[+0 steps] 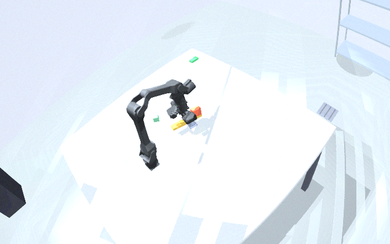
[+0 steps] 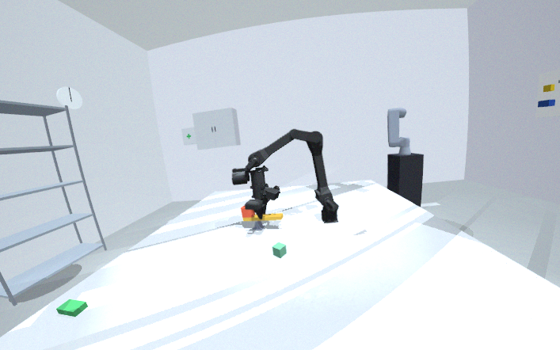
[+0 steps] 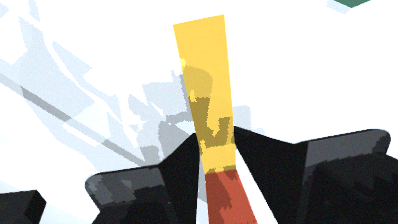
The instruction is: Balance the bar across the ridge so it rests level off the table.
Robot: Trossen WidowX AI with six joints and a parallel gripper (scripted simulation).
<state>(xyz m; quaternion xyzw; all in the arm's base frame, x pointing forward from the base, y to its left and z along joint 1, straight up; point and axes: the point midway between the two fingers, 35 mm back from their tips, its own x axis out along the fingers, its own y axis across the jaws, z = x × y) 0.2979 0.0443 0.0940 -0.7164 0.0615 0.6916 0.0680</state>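
The bar is a long yellow strip with a red-orange block at one end. My gripper is shut on the bar near the seam between yellow and red. It holds the bar about level, just above the table. The ridge is a small pale grey wedge right under the gripper. In the wrist view the ridge is hidden under the bar. I cannot tell whether the bar touches the ridge.
A small green cube sits on the white table near the arm. A flat green block lies at a table corner. A metal shelf and a black pedestal stand off the table.
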